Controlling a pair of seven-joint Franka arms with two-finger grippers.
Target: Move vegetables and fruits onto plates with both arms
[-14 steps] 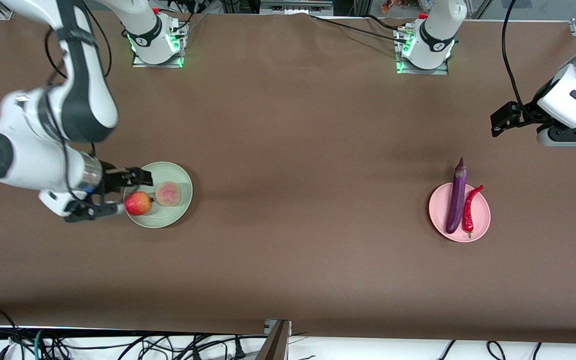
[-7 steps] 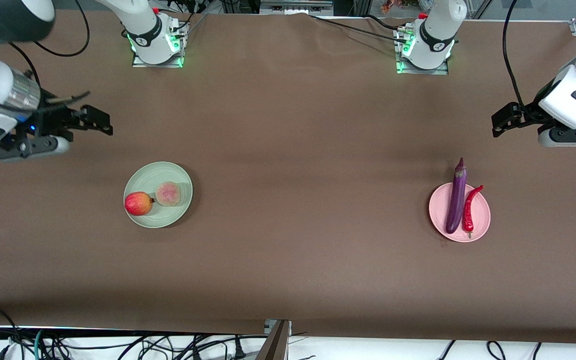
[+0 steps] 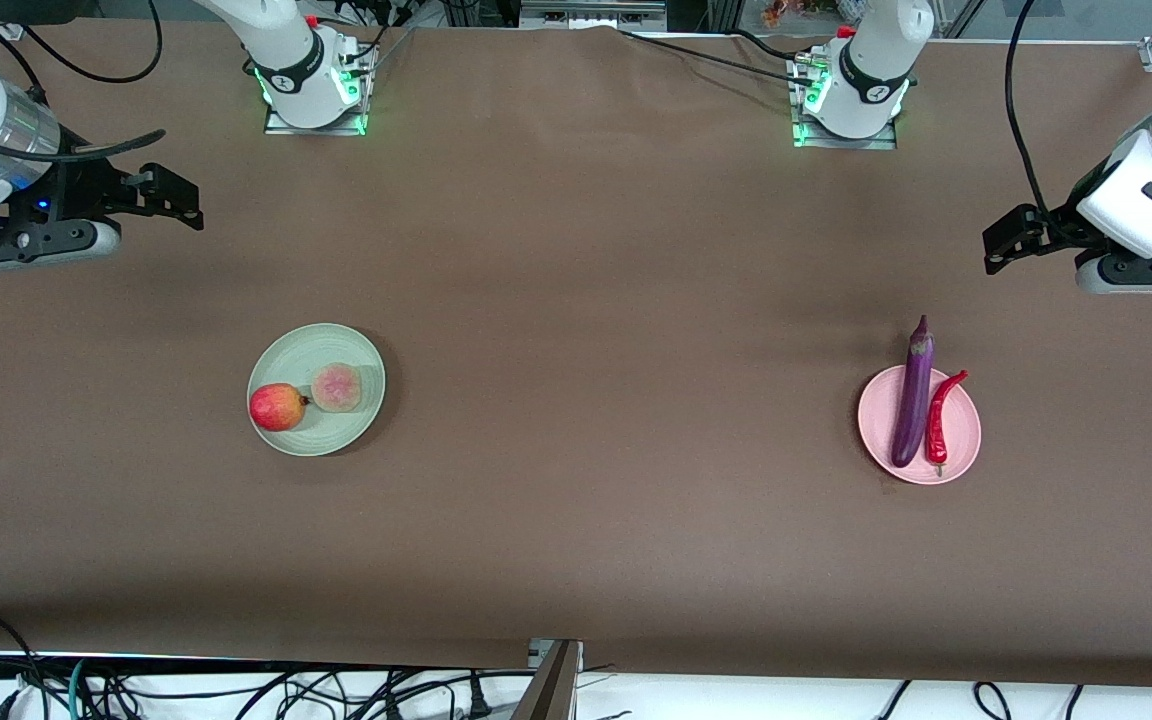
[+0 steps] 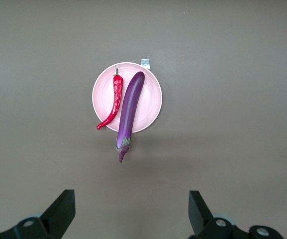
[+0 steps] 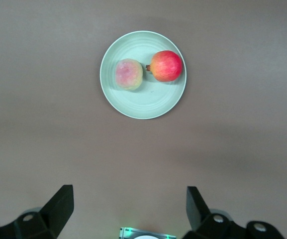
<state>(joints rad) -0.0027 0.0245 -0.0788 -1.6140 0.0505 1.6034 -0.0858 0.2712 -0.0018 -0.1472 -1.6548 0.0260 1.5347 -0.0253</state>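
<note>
Front view: brown table [image 3: 576,300], two plates on it, well apart, both arms up and off to the ends.
Green plate [image 3: 344,432]: toward right arm's end of table; holds both fruits.
Red apple [image 3: 277,407]: on green plate, at its rim, on the side toward right arm's end; shiny, stem stub pointing at tan fruit.
Tan fruit [image 3: 337,387]: on same plate, just beside apple, pink blush on top; tiny gap or touching, can't tell.
Pink plate [image 3: 966,428]: toward left arm's end of table; holds both veg.
Eggplant [image 3: 912,398]: lies across pink plate, stem end sticking out past rim on the side farther from front cam.
Chili [image 3: 940,417]: on pink plate alongside eggplant, on the side toward left arm's end; curved, tip past rim; seems to touch eggplant mid-length.
Right gripper [image 3: 176,200]: in air over bare table at right arm's end, well apart from green plate; fingers [image 5: 58,206] spread wide, nothing between them (right wrist view).
Left gripper [image 3: 1004,245]: in air over bare table at left arm's end, well apart from pink plate; fingers [image 4: 61,211] wide apart, holding nothing (left wrist view).
Arm bases [image 3: 311,75]: w/ green lights, along table edge farthest from front cam.
</note>
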